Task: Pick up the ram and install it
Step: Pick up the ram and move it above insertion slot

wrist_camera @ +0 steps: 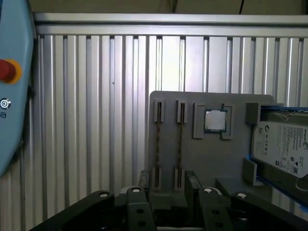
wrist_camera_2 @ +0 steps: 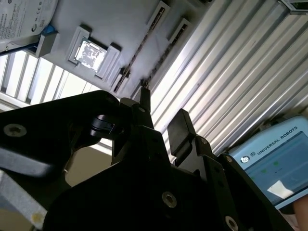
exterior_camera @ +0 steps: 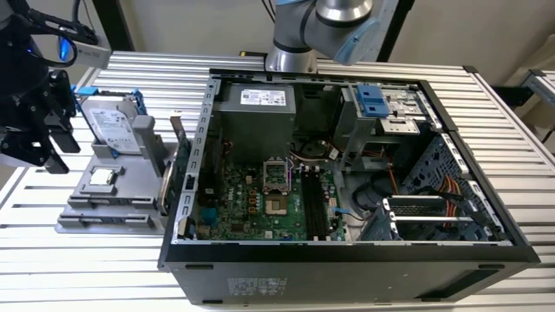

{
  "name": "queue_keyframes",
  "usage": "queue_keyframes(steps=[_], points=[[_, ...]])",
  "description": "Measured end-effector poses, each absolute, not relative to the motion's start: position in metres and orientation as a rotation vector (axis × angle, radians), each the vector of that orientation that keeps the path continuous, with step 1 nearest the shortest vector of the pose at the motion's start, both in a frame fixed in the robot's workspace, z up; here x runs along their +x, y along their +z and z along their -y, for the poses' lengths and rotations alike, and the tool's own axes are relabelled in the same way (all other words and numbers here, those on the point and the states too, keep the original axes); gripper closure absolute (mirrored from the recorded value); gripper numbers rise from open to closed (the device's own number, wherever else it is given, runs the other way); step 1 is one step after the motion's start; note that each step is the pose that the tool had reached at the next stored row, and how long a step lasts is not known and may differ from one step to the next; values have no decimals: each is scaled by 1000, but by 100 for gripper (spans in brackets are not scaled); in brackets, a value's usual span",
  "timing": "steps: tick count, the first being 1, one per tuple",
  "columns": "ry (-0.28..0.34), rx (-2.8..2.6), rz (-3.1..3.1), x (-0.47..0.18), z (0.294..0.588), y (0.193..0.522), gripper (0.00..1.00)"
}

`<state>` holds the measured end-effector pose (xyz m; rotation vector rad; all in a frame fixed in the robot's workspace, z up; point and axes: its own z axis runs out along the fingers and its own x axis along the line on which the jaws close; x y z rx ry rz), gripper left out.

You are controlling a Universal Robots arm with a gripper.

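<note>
Black against the ribbed aluminium desk (exterior_camera: 87,266), my hand (exterior_camera: 54,153) hangs at the exterior view's left, above the slats and apart from the grey holder (exterior_camera: 87,195). It grips nothing and touches nothing. In both wrist views its two fingers (wrist_camera: 192,179) stand parted, with a plain gap between them and only the holder and desk showing through that gap. The ram (wrist_camera: 157,142) stands on its long edge in the holder, caught at each end by a slotted bracket. A second stick (wrist_camera: 179,142) of the same kind runs parallel just beside it. In the first wrist view the near ends of both sticks fall within the space between my fingertips, though I am well above them. On the same holder a small square silver chip (wrist_camera: 214,120) sits in its own recess next to the sticks. Beyond it, a hard drive (wrist_camera: 281,144) leans in a blue-edged cradle. In the exterior view the holder lies just beside the open computer case (exterior_camera: 347,276), on that case's left. Inside the case, the green motherboard (exterior_camera: 251,201) lies flat, with long black memory slots (exterior_camera: 314,201) running near its middle. A pale blue pendant (wrist_camera: 12,96) with a red button is held by a person, apart from the holder.
</note>
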<state>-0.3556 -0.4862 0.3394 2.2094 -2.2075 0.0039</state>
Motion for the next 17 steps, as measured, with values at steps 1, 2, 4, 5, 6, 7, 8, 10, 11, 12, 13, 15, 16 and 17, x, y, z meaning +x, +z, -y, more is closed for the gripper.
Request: queue_keyframes(steps=[1,2,4,5,6,7,8,10,11,12,13,15,16,17], points=[[4,2209,2208,-356,486,339,0],[4,2209,2208,-355,486,338,0],[4,2209,2207,-355,486,336,0],[4,2209,2207,-355,486,335,0],[4,2209,2207,-355,486,334,0],[4,2209,2207,-355,486,333,0],[4,2209,2207,-354,486,332,0],[4,2209,2207,-354,485,330,0],[4,2209,2207,-354,485,330,0],[4,2209,2207,-354,485,329,0],[4,2209,2207,-354,485,328,0],[4,2209,2207,-354,484,326,0],[4,2209,2207,-354,484,325,0],[4,2209,2208,-354,484,324,0]])
